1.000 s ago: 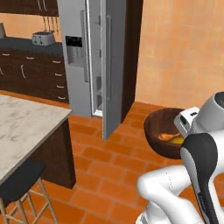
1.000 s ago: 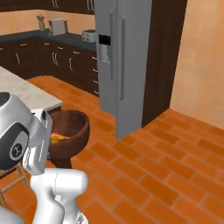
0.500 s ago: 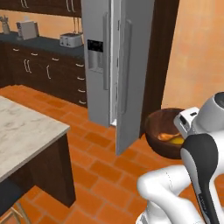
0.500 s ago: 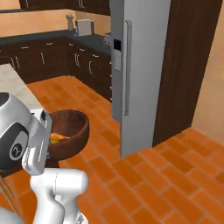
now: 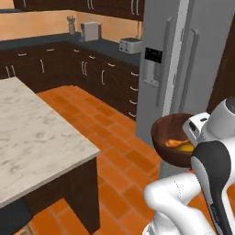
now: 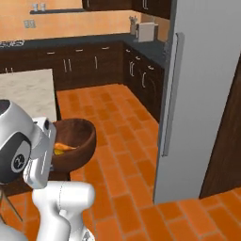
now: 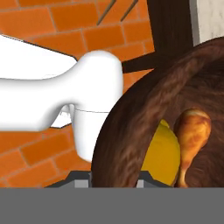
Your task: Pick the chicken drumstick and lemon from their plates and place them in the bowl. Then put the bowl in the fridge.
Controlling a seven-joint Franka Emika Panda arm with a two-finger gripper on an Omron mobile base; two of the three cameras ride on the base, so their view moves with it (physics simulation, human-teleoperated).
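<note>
Carrying the wooden bowl (image 5: pixel 170 140) by its rim, fingers (image 7: pixel 114 178) pinched nearly shut on the wall — chicken drumstick (image 7: pixel 191 139) and lemon (image 7: pixel 162 152) resting inside, level to avoid spilling — facing the fridge (image 6: pixel 200 94), right door already partly open.

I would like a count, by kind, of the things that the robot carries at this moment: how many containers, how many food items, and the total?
Containers: 1, the deep reddish-brown wooden bowl, held up off the floor by the shut hand at its rim.
Meat: 1, the golden-brown chicken drumstick inside the bowl.
Fruit: 1, the round yellow lemon beside the drumstick.
Total: 3
</note>
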